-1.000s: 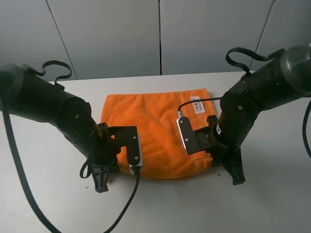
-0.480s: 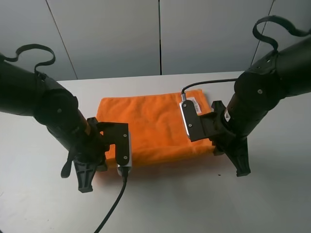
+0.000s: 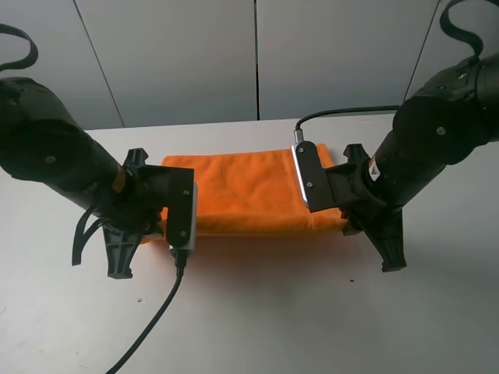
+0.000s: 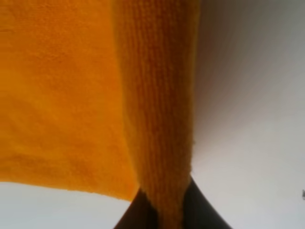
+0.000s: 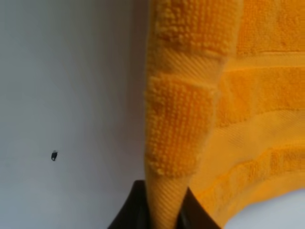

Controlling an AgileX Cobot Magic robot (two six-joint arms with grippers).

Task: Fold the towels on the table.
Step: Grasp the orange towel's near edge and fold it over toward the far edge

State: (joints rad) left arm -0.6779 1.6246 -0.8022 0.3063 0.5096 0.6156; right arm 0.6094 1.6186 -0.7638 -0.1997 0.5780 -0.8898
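My left gripper (image 4: 163,213) and right gripper (image 5: 164,211) each clamp one near corner of the orange towel (image 3: 242,193), raised above the table (image 3: 265,315).

L hand (image 4: 162,215) & R hand (image 5: 161,212) both pinched closed, held low, well apart.

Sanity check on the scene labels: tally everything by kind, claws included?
towel: 1, orange
table: 1, white
claws: 2, left claw and right claw, each pinching a towel edge
Total: 4
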